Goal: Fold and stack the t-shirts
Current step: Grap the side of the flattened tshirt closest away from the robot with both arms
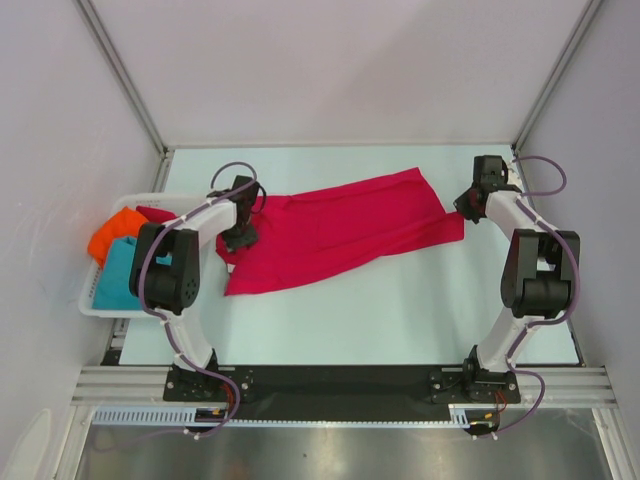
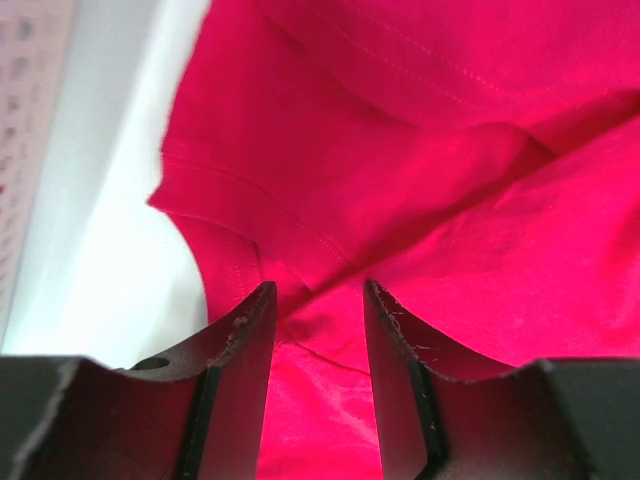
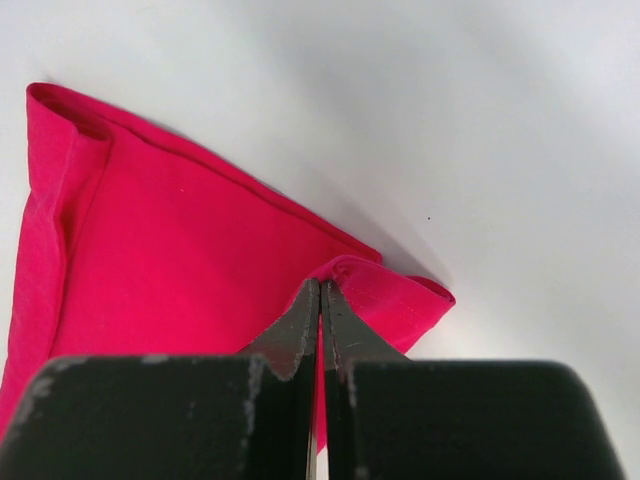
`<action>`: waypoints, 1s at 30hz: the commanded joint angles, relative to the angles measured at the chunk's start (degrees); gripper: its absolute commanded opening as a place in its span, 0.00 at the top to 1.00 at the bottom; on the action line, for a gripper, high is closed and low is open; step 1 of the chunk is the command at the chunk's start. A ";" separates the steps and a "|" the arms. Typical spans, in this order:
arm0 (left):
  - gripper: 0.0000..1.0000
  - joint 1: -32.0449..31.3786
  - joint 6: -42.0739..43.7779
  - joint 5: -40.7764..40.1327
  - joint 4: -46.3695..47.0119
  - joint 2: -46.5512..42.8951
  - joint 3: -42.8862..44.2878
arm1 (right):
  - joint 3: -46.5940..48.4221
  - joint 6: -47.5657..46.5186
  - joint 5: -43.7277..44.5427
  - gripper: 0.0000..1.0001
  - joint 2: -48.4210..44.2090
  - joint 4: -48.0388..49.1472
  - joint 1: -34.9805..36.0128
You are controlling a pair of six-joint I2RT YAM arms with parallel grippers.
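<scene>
A crimson red t-shirt [image 1: 340, 235] lies spread out across the middle of the table, stretched from left to right. My left gripper [image 1: 240, 236] is open and low over the shirt's left end; in the left wrist view [image 2: 315, 300] red cloth [image 2: 400, 150] lies between and under the parted fingers. My right gripper [image 1: 468, 205] is shut on the shirt's right corner; in the right wrist view [image 3: 321, 287] the hemmed corner [image 3: 390, 300] bunches up at the closed tips. An orange t-shirt [image 1: 115, 232], a teal t-shirt [image 1: 120, 275] and a bit of red cloth [image 1: 155, 213] lie in the basket.
The white slotted basket [image 1: 88, 300] stands at the table's left edge, just left of the left arm. Metal frame posts rise at the back corners [image 1: 160, 150]. Walls close in the left, right and back sides.
</scene>
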 commanded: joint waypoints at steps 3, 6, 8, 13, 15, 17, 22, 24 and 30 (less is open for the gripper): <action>0.56 -0.28 1.85 4.12 4.54 0.11 -2.33 | 0.18 -0.79 0.72 1.00 -2.85 0.55 -0.40; 0.57 -0.28 1.85 5.70 5.69 0.28 -3.21 | 0.18 -0.80 0.81 1.00 -3.03 0.55 -0.40; 0.58 -0.28 1.85 6.23 6.30 0.02 -3.74 | 0.18 -0.80 0.90 1.00 -3.20 0.38 -0.40; 1.00 -0.28 2.20 7.46 6.92 -1.38 -4.88 | 0.18 -0.97 1.07 1.00 -3.47 0.37 -0.40; 1.00 -0.28 2.03 7.90 6.92 -2.43 -5.50 | 0.18 -0.80 0.99 1.00 -3.38 0.29 -0.40; 1.00 -0.28 1.76 7.99 6.92 -3.23 -6.03 | 0.09 -0.80 0.90 1.00 -3.38 0.37 -0.40; 1.00 -0.28 0.71 6.59 5.78 -6.48 -6.91 | -0.09 -0.71 0.64 1.00 -3.38 0.46 -0.31; 1.00 -0.19 0.10 5.36 4.73 -8.14 -7.26 | -0.35 -0.53 0.55 1.00 -3.47 0.55 -0.31; 1.00 -0.28 -0.78 3.07 0.69 -13.42 -7.26 | -0.96 -0.36 0.02 1.00 -3.38 1.16 0.04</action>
